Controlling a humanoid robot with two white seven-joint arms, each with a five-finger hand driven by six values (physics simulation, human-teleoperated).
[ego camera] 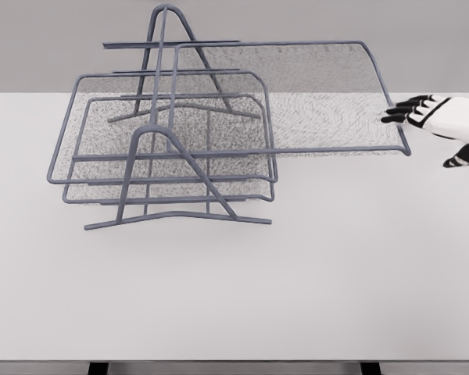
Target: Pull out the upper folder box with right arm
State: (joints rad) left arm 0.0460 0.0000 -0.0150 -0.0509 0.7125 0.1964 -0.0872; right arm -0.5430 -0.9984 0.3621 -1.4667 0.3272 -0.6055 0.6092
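White tabletop (pixel 313 297) fills most of what we see, with a plain grey wall behind it. Taking the wire rack (pixel 168 168) as our landmark, we find it standing on the left half of the tabletop, a grey frame with A-shaped end supports at front and back. Its lower mesh tray (pixel 172 152) sits seated within the frame, between the two supports. The upper mesh tray (pixel 297 98), the folder box of the task, is slid far out to the right of the rack: its left part remains between the supports, while its right end juts well past them over the tabletop. Right of the rack, at the far right edge of our view, we see the right hand (pixel 442 125), white with black fingers (pixel 402 111). The fingers are extended and loosely spread, their tips reaching the right end rail of the upper tray around its middle. We cannot tell whether they are hooked around the wire or merely touching it.
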